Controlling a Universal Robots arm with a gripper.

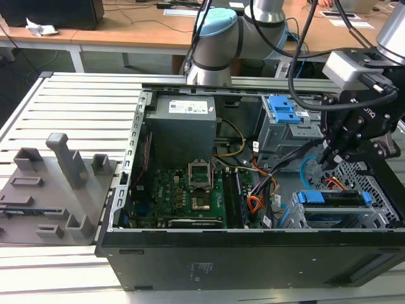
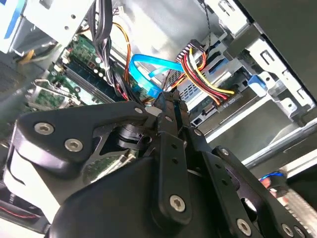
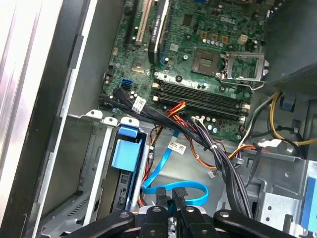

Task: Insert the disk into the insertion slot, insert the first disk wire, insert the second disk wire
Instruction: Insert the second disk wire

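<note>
The disk [image 1: 332,198], in its bright blue carrier, lies inside the insertion slot [image 1: 335,218], the low grey cage at the exterior view's right end of the open computer case. In the first wrist view the carrier [image 3: 124,153] sits between the cage walls [image 3: 94,163]. A red, yellow and black wire bundle [image 2: 208,82] ends in a plug at the disk's edge. My gripper [image 1: 326,161] hangs just above the disk. In both wrist views its fingers [image 2: 166,96] [image 3: 171,197] are shut on the end of a looped flat blue wire [image 3: 173,188] [image 2: 148,74].
A taller grey cage with a blue latch [image 1: 281,111] stands behind the gripper. The motherboard [image 1: 183,190] and power supply [image 1: 183,123] fill the case's left half in the exterior view. Black cable bundles [image 3: 218,153] run close by. A grey fixture block [image 1: 57,183] sits outside at the exterior view's left.
</note>
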